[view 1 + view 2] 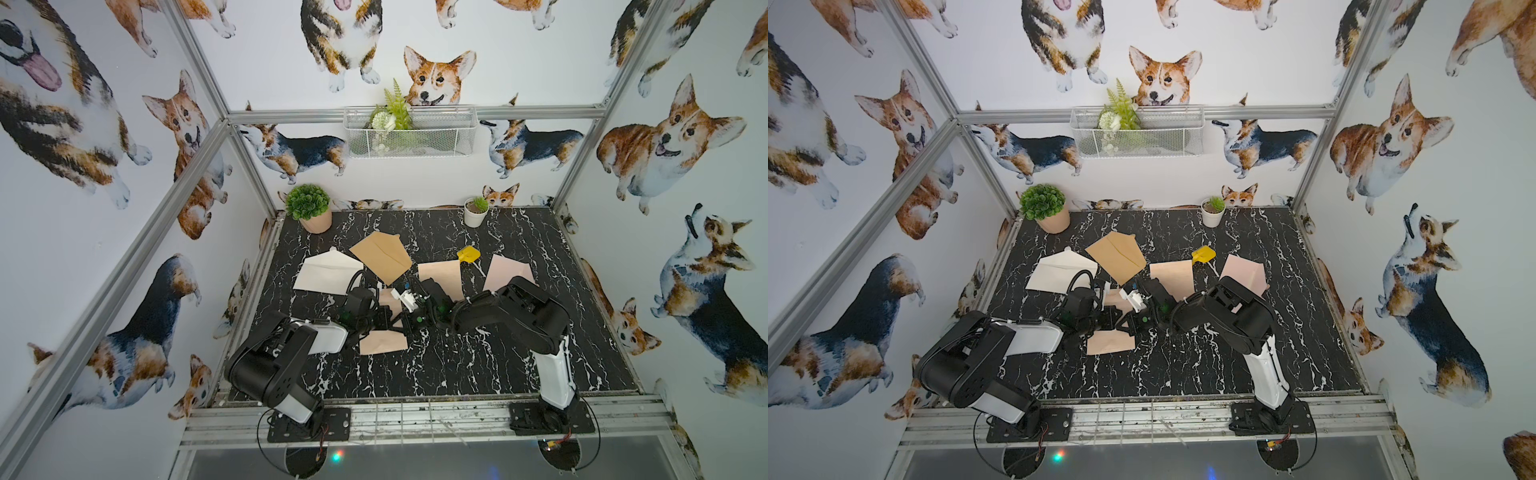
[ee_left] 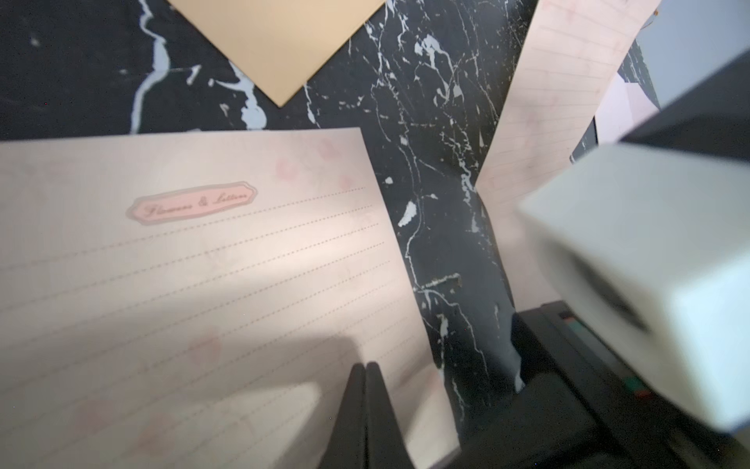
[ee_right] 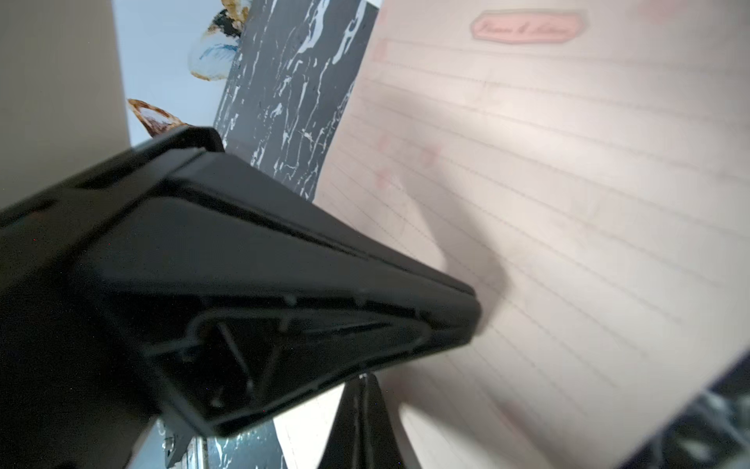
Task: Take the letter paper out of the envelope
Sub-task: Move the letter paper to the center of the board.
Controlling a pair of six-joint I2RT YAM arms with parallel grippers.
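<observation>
Far left, the white envelope point(image 1: 328, 272) and the brown envelope point(image 1: 382, 255) lie flat, and I can't see inside either. My left gripper point(image 2: 365, 367), jaws together, points down at the letter paper point(image 2: 203, 284), which lies unfolded on the table point(image 1: 457, 365), outside any envelope. The right gripper point(image 3: 363, 379), also closed, hangs over the same sheet. Extraction looks finished, so next I'd lift both clear without dragging it. The pink envelope point(image 1: 507, 270) sits rightmost, contents hidden.
</observation>
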